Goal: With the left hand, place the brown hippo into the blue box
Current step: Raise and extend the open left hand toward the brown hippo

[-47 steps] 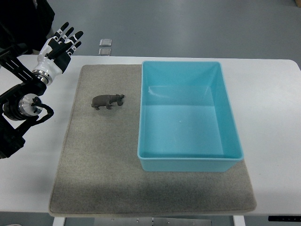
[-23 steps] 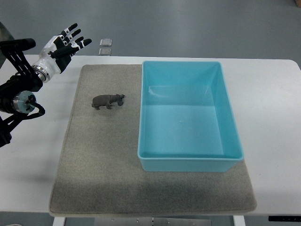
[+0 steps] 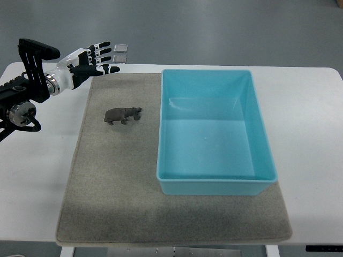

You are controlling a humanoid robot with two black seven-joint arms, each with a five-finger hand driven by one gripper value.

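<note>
Beyond frame's left edge, robot hand's (image 3: 88, 59) arm.

No legible text, label, brand, number or sign is found on any surface. The two small grey plates (image 3: 120, 52) just beyond the left hand (image 3: 91, 60) carry no readable marking. The blue box (image 3: 214, 69), well to that hand's right, is plain, as is the brown hippo (image 3: 122, 115) below it.

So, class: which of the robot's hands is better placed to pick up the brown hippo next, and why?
The left hand. It hangs open above the mat's far left corner, not far from the brown hippo. No right arm shows in the picture.
</note>
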